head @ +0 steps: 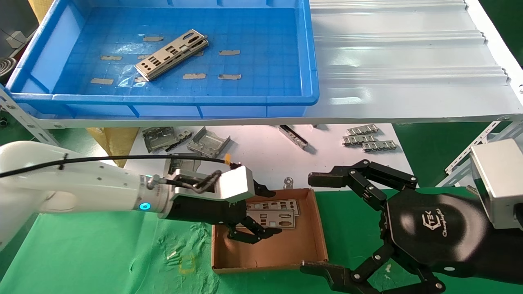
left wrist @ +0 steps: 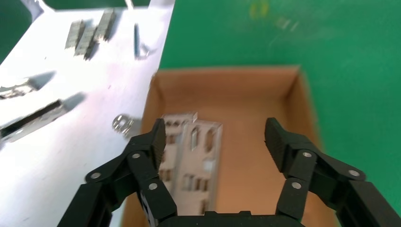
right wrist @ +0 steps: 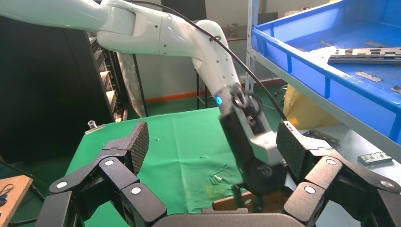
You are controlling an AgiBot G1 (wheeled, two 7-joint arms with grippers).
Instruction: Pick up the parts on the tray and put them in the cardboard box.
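Note:
The blue tray point(head: 163, 99) sits on the shelf at the back left, with silver punched plates point(head: 171, 55) stacked on its gridded floor; they also show in the right wrist view point(right wrist: 364, 54). The cardboard box point(head: 269, 249) lies on the green cloth in front. Two plates point(head: 273, 212) lie flat side by side at its far side, also seen in the left wrist view point(left wrist: 196, 156). My left gripper point(head: 265, 212) hangs open and empty just above those plates point(left wrist: 216, 137). My right gripper point(head: 316, 224) is open and empty to the right of the box point(right wrist: 213, 142).
A white ribbed shelf point(head: 408, 61) runs right of the tray. Below it, a white sheet holds bent grey brackets point(head: 184, 141), toothed strips point(head: 367, 139) and a small metal ring piece point(head: 288, 183). Green cloth point(head: 102, 253) covers the table.

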